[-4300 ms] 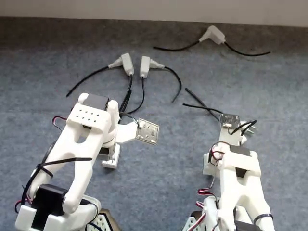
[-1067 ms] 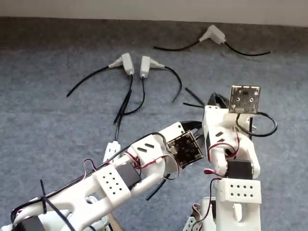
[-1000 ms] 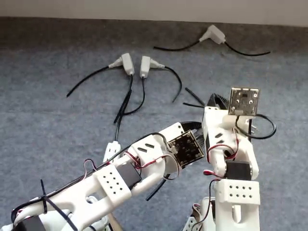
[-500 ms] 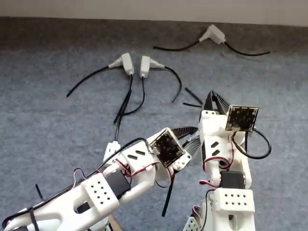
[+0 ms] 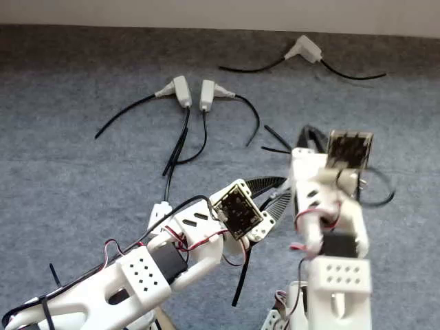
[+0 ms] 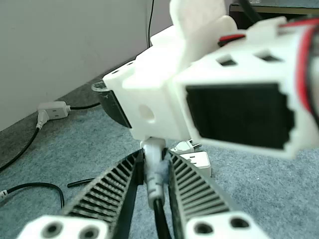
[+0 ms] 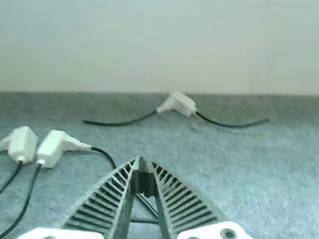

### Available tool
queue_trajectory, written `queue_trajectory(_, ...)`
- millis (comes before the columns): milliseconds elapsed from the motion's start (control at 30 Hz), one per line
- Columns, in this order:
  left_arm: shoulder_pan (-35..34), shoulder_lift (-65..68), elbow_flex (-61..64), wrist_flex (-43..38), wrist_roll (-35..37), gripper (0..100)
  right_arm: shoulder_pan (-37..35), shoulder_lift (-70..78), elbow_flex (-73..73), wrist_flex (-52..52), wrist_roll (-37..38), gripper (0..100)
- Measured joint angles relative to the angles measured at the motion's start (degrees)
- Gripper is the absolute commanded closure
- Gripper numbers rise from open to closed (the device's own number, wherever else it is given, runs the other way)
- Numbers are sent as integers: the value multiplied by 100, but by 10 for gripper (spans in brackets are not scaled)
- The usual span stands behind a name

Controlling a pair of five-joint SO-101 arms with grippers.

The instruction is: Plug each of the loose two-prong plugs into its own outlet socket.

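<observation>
Right arm [image 5: 330, 213] has edged toward 12 o'clock, with the right pincer [image 7: 142, 167] closed. Left pincer [image 6: 153, 155] clamps a white plug [image 6: 155, 173] on a black cord [image 5: 240, 282] near desk [image 5: 69, 172] centre, at the right arm's 9 o'clock.

- Read the table cover [image 5: 62, 179] as grey cloth, matt, with a short rough pile.
- Expect smooth, faintly glossy white plastic on the far plug [image 5: 306, 48] and the paired plugs [image 5: 181, 90].
- Their cords [image 5: 184, 141] have a black matt sheath.
- The arm shells [image 5: 137, 278] are white matt plastic.
- On your left gripper [image 6: 154, 155], the fingers [image 6: 107, 186] are black, ribbed, matt plastic; the held plug [image 6: 154, 172] between them is pale smooth plastic.
</observation>
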Motion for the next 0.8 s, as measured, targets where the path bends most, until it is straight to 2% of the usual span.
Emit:
queue_trajectory(300,-9,1477,-589,0,0,994,35,62,-2989,1749,0,991)
queue_trajectory(500,-273,1503,-730,202,-299,994,448,53,-3420,2576,0,991)
queue_trajectory(600,-818,1503,-1354,1160,-378,994,941,53,-3156,2813,0,991)
queue_trajectory(800,-1952,1591,-3578,4519,-396,994,1776,53,-2066,3218,0,991)
